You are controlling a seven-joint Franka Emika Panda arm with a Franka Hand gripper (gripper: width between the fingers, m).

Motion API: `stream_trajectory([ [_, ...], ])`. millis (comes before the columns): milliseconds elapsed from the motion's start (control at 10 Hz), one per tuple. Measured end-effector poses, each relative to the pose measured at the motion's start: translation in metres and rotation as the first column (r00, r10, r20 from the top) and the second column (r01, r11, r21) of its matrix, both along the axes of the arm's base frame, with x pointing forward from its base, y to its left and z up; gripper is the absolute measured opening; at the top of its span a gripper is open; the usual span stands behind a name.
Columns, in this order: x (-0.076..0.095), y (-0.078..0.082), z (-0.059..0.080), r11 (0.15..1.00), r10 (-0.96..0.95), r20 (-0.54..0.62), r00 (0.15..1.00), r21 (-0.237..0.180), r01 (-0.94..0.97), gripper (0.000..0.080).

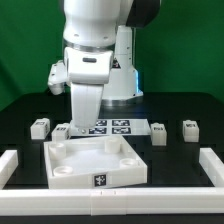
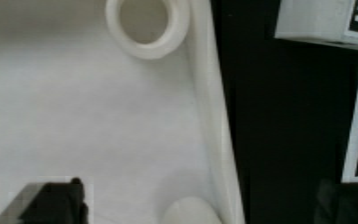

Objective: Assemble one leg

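The two-finger gripper (image 1: 84, 121) hangs low over the big white square plastic tray (image 1: 95, 168), near its round corner hole (image 2: 151, 25), probably lining up. Open or closed? Open. The small white stubby tagged leg (image 1: 62, 131) waits just beside it on the table.

The exterior view was lit brightly and evenly; only soft shadows were cast inside the white tray (image 1: 65, 175), which was nearly washed out against the black worktop (image 1: 20, 110). A leg (image 1: 189, 129) was rendered coarsely. The wrist view was blurred throughout, its whites dull grey.
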State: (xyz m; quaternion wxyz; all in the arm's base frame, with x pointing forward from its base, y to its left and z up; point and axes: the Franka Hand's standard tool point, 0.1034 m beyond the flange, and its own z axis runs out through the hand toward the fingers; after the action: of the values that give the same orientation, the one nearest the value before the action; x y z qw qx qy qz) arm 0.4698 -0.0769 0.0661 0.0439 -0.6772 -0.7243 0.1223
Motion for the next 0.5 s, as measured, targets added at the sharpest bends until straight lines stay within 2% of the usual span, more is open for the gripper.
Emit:
stream_trajectory([
  [200, -0.0098, 0.0073, -0.0114, 1.0, 0.015, -0.025, 1.0, 0.007, -0.015, 0.065],
  [500, -0.011, 0.0057, -0.0129, 1.0, 0.025, -0.03, 0.999, 0.01, -0.025, 0.065],
])
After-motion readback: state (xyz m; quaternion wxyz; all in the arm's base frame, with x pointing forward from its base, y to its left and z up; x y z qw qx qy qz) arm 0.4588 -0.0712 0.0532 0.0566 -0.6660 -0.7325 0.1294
